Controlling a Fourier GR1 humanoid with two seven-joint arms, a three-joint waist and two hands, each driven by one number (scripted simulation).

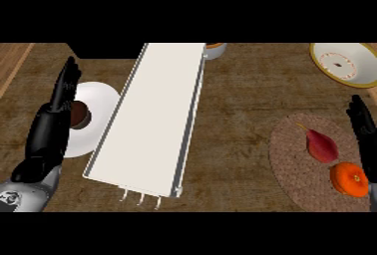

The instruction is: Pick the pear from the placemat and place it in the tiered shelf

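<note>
A dark red pear (pixel 321 145) lies on the round woven placemat (pixel 293 164) at the right, with an orange fruit (pixel 349 179) beside it on the mat's near right. The white tiered shelf (pixel 156 114) runs lengthwise down the middle of the counter, its top tray bare. My right hand (pixel 364 130) stands open at the right edge, fingers up, just right of the pear and apart from it. My left hand (pixel 53 119) is open at the left, fingers pointing away, beside the shelf.
A white plate (pixel 99 107) holding a brown round item (pixel 78 113) sits under my left hand. A yellow-rimmed bowl (pixel 344 62) is at the far right, and a small cup (pixel 213 50) stands behind the shelf's far end.
</note>
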